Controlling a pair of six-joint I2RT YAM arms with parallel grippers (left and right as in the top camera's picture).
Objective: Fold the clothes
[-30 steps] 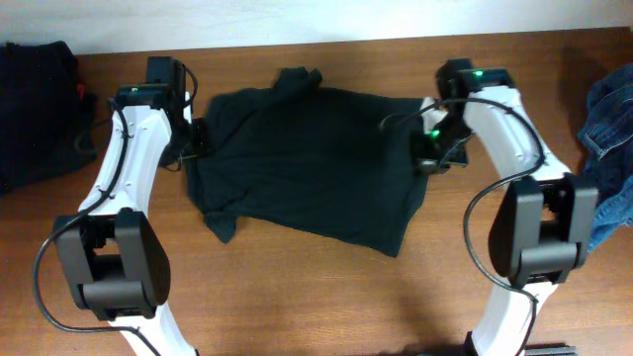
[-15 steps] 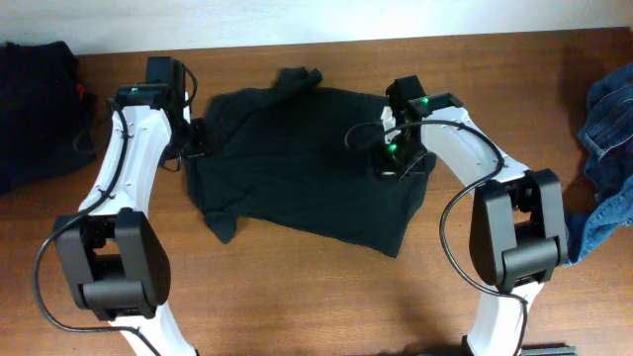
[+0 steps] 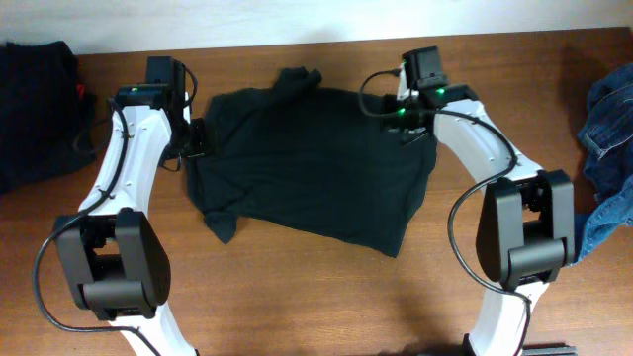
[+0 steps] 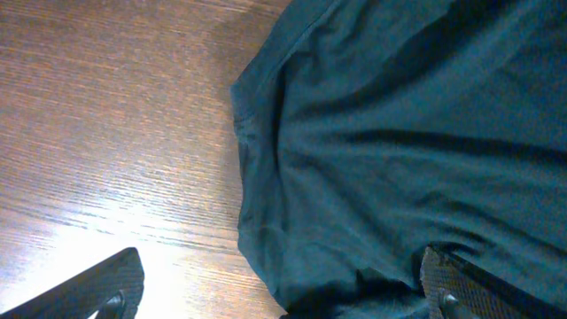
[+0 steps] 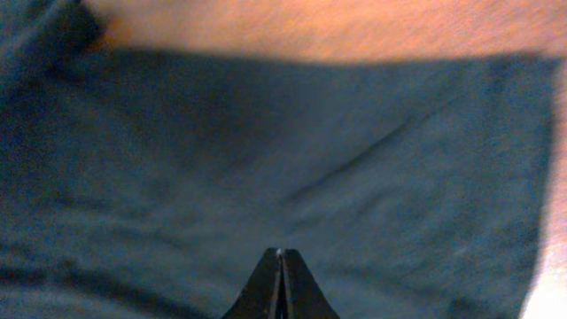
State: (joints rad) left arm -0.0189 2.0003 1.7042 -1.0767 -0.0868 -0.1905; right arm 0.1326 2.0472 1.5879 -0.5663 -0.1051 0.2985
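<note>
The black T-shirt (image 3: 312, 163) lies spread on the wooden table (image 3: 297, 297), in the centre between the two arms. Its body is mostly flat with shallow creases. One bunched corner points toward the far edge of the table and another bunched corner hangs toward the near left. The left gripper (image 3: 200, 138) is positioned at the left edge of the T-shirt, low over the table. In the left wrist view its fingers (image 4: 111, 288) stand wide apart, one over bare wood and the other over the cloth, and the hemmed edge of the T-shirt runs between them. Nothing is clamped by this gripper. The right gripper (image 3: 408, 124) is positioned over the far right part of the T-shirt, close to its upper edge. In the right wrist view its fingertips (image 5: 280, 261) are pressed together into a single point with no gap. No fold of cloth shows between them; the view is blurred, so contact with the fabric below cannot be determined. A strip of bare table shows beyond the edge of the T-shirt in that view. A blue denim garment (image 3: 608, 148) lies bunched at the right edge of the table, well apart from the T-shirt. A dark heap (image 3: 35, 109) sits at the far left corner.
</note>
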